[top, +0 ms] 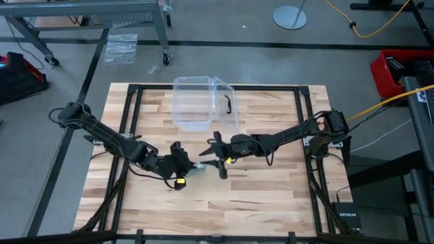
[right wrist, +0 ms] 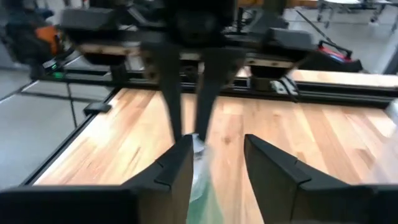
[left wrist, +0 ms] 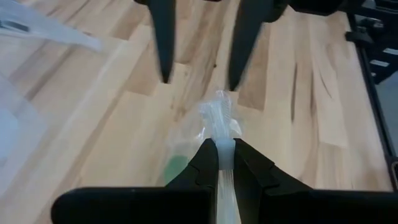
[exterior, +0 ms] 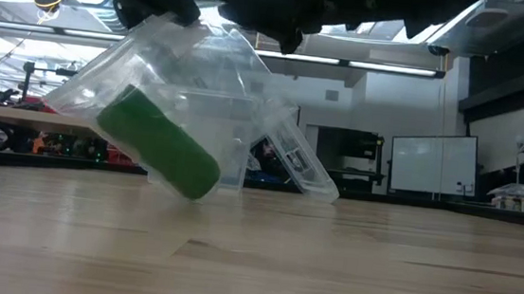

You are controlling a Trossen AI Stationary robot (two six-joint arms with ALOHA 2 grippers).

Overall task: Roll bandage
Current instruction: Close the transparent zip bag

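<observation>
I'm looking down on a pale wood-plank table inside a black frame. My left gripper is pinched tight on the crinkly clear wrapper, holding it off the boards near the table's middle. The green bandage roll hangs tilted inside that wrapper, just above the wood. My right gripper sits just beside it with its fingers parted and nothing between them. A clear plastic box stands farther back. Beyond the table: grey floor, a red case, a yellow cable, whiteboards and ceiling lights.
</observation>
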